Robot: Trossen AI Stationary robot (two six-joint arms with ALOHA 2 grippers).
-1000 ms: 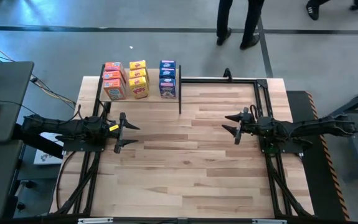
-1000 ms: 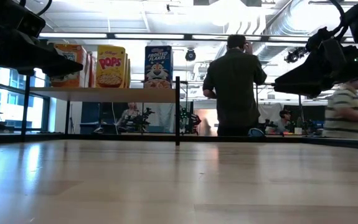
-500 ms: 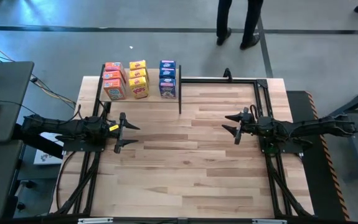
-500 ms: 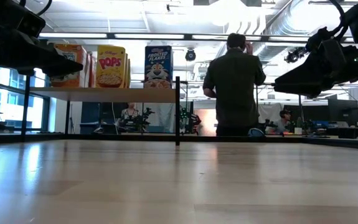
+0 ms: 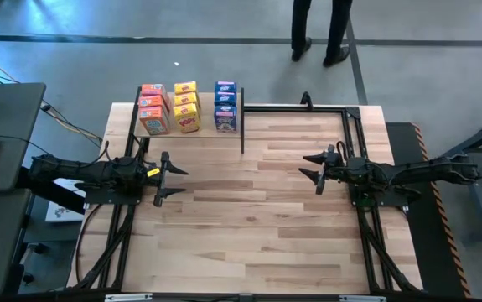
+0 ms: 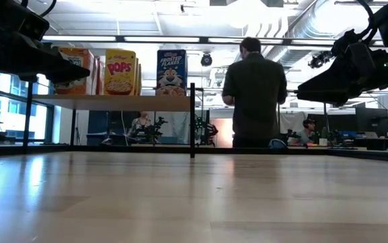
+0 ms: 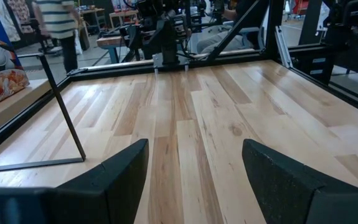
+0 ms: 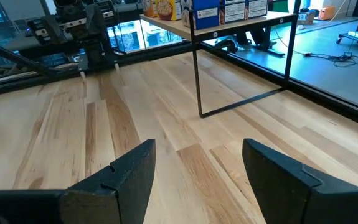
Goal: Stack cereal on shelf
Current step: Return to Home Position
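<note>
The left gripper (image 5: 180,183) hangs over the left part of the plank-patterned light-wood tabletop (image 5: 249,226). Its jaws are spread wide, holding nothing and touching nothing. In the left wrist view its two dark fingers (image 7: 113,177) stand well apart w/ bare wood between them.

The right gripper (image 5: 306,167) is opposite, over the right part of the table, pointing toward the left one. Its jaws are also spread wide and empty, and the right wrist view shows only planks between its fingers (image 8: 278,171).

The flat light-wood shelf board on thin black metal posts (image 6: 113,102) stands at the far left corner of the table. On it are 3 rows of small cardboard cereal boxes: the orange-red boxes (image 5: 152,109) at left, the yellow boxes (image 5: 186,106) in the middle and the blue boxes (image 5: 225,106) at right, near the shelf's right posts. Both grippers are well apart from the shelf.

The centre and near side of the tabletop are open wood. Black frame rails run along the left, right and far edges. Beyond the far edge, a person in a dark shirt (image 6: 254,94) stands on the floor.
</note>
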